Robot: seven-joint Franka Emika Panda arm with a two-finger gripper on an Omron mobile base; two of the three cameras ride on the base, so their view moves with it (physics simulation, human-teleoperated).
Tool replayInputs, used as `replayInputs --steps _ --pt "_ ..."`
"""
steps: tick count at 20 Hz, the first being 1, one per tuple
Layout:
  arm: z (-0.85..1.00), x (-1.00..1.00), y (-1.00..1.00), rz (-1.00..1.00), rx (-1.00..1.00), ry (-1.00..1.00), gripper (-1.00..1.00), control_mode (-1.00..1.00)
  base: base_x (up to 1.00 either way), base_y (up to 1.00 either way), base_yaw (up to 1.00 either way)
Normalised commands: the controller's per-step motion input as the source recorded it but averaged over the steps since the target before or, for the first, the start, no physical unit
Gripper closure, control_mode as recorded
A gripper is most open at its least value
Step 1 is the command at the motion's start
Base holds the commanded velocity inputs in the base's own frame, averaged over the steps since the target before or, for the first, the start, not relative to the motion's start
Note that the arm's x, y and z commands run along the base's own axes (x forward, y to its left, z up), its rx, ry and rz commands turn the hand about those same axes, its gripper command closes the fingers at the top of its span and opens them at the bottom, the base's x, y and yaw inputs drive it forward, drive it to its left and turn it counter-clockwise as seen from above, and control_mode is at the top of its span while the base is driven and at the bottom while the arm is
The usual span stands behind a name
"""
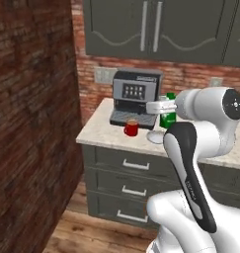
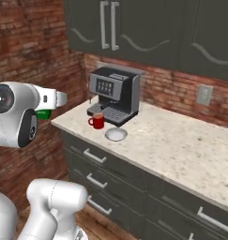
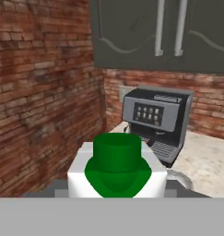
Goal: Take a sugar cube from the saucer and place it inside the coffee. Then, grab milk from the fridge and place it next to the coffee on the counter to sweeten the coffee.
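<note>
Carrying the milk [image 3: 116, 167] clamped in its gripper [image 3: 117, 193], the arm must next lower it beside the coffee [image 1: 131, 128].

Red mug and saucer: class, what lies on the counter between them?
Nothing. In the right base view, bare counter separates the red mug and saucer; they stand close but apart.

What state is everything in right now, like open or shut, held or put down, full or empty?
milk: held up in the gripper, off the counter
gripper: shut on the milk
coffee: upright on the counter, in front of the coffee machine; contents too small to tell
saucer: flat on the counter beside the coffee, looks empty
wall cabinets: doors shut
drawers: shut
counter: carrying the coffee machine, coffee and saucer
</note>
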Motion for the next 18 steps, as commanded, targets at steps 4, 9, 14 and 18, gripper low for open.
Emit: replayInputs --steps 4,9,14,18 --pt "0.0 0.0 0.0 0.0 0.0 0.0 1.0 1.0 0.66 0.47 -0.53" --pt "0.0 0.0 0.0 0.0 0.0 0.0 1.0 1.0 0.48 0.48 -0.5" --pt "0.0 0.0 0.0 0.0 0.0 0.0 1.0 1.0 0.49 0.34 -0.41" --pt "0.0 0.0 0.0 0.0 0.0 0.0 1.0 1.0 0.7 0.38 -0.29"
